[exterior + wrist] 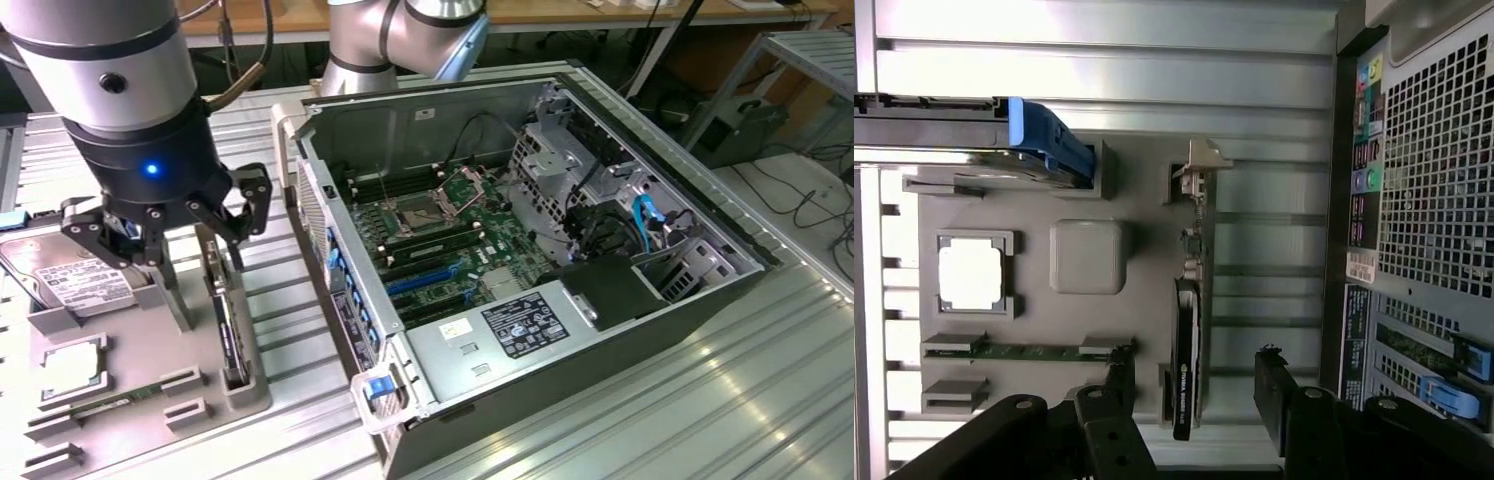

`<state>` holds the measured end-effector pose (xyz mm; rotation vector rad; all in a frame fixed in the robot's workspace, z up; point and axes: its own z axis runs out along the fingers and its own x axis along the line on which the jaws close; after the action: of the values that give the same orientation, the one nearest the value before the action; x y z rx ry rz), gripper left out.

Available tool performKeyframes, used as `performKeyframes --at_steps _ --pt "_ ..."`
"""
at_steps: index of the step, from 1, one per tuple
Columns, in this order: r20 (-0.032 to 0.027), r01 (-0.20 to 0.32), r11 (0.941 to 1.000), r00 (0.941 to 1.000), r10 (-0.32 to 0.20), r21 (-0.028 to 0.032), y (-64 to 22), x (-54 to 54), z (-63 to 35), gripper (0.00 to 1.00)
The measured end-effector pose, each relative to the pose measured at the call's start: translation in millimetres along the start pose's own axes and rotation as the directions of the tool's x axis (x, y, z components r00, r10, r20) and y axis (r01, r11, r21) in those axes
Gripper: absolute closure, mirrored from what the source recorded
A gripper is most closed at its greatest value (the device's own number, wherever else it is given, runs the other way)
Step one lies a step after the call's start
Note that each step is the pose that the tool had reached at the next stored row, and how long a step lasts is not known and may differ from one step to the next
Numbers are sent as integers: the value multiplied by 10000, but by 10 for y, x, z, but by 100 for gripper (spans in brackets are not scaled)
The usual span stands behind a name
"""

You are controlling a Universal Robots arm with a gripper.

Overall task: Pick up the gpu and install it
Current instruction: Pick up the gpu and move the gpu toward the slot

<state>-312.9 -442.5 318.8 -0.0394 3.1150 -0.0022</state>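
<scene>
The gpu (230, 335) is a thin, flat, dark card. It stands on its long edge in a narrow slot of a matte grey moulded tray (134, 440). In the wrist view it shows edge-on as a slim black strip (1187, 340), with a bare silver metal bracket (1199, 175) at the end away from the end effector.

The tray lies on a worktop (667, 420) of ribbed, shiny aluminium slats. It also carries three other parts:
- a boxy silver hard drive (67, 275) with a pale label
- a small square CPU chip (971, 272) in a framed pocket
- a long green memory stick (1029, 350)

On the exterior view's clock face, an open tower computer case (534, 250) of grey sheet metal lies at 3 o'clock from the tray. Its green motherboard (454, 245) is exposed. The perforated rear grille of the case (1444, 170) shows in the wrist view.

The end effector (167, 240) is black and angular, with jointed fingers (247, 205), and hangs from a smooth silver arm (107, 60) with a lit blue dot. Its jaws are spread wide and grip nothing.

On the exterior view's clock face, the gpu sits at about 5 o'clock from the end effector, lower and close by. In the wrist view, the end effector (1194, 385) has a finger on each side of the card's near end, with clear gaps and no contact.
</scene>
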Motion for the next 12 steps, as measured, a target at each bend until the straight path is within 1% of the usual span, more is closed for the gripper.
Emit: performKeyframes --at_steps 4,12 --pt "1 0 10000 10000 0 0 0 1 62 40" --pt "3 0 10000 10000 0 -1 -1 3 123 40"
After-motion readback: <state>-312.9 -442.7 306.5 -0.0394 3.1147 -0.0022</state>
